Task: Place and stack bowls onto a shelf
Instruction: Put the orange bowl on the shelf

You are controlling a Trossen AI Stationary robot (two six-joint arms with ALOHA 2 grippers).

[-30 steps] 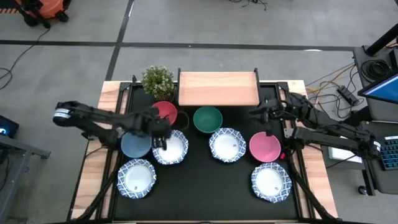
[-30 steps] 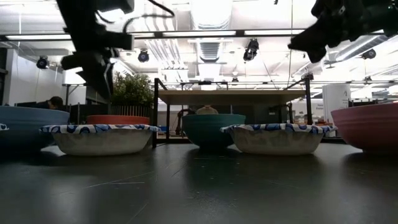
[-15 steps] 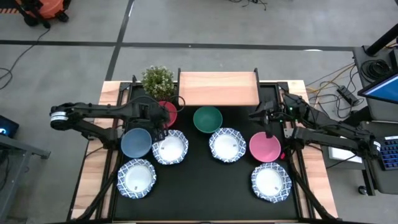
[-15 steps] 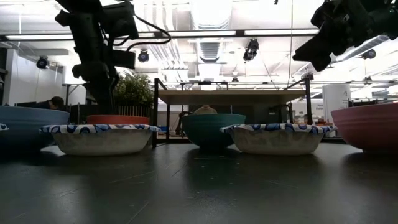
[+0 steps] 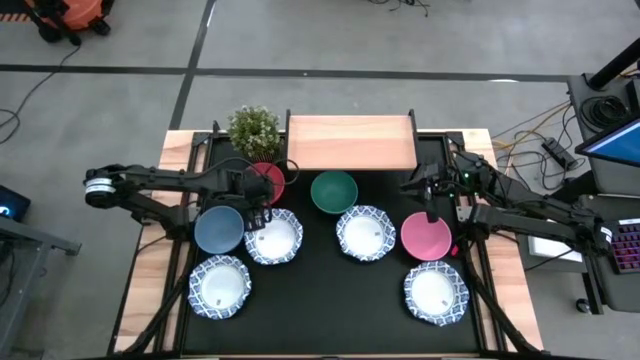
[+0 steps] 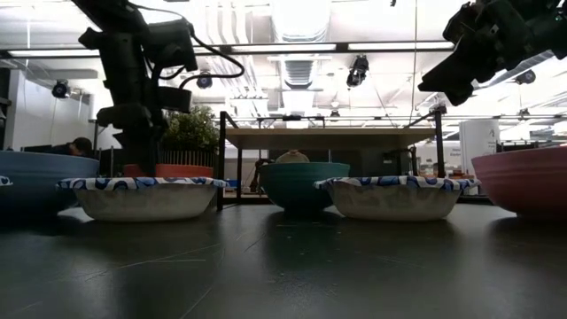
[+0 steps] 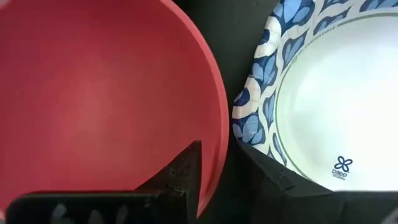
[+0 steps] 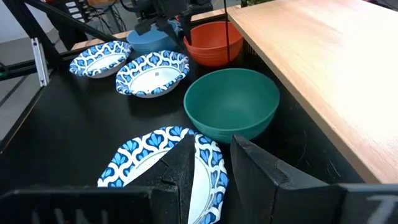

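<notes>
eight bowls show on the black-matted table (image 5: 330,300), none yet on the shelf (image 5: 350,142), which stands bare at the table's far edge, middle. largest of the task's things, that shelf looks a stiff light-wood board, and it should bear stacked bowls easily.

next, the four white bowls with blue scalloped rims: one (image 5: 274,237) left of the table's middle, one (image 5: 365,232) at the middle, and two near the front edge, toward the left corner (image 5: 220,286) and the right corner (image 5: 436,292). they look thin and light, likely disposable, so a pinch on the rim may flex them.

the plain bowls are deeper and look rigid and smooth, perhaps slippery: the red bowl (image 5: 268,178) beside the potted plant (image 5: 254,130) toward the far left corner, the green bowl (image 5: 334,191) just in front of the shelf, the grey-blue bowl (image 5: 219,229) at the left, the pink bowl (image 5: 427,236) at the right. the wall just below the rim is the natural hold.

the left gripper (image 5: 256,207) is low at the red bowl; in its wrist view the fingers stand apart, one inside the bowl's rim and one outside, not yet pinching it. the right gripper (image 5: 424,186) hovers above the pink bowl's far edge, its fingers apart and holding nothing.

smallest: a blue flower mark with tiny lettering (image 7: 342,167) inside the near white bowl, too small to read surely.
</notes>
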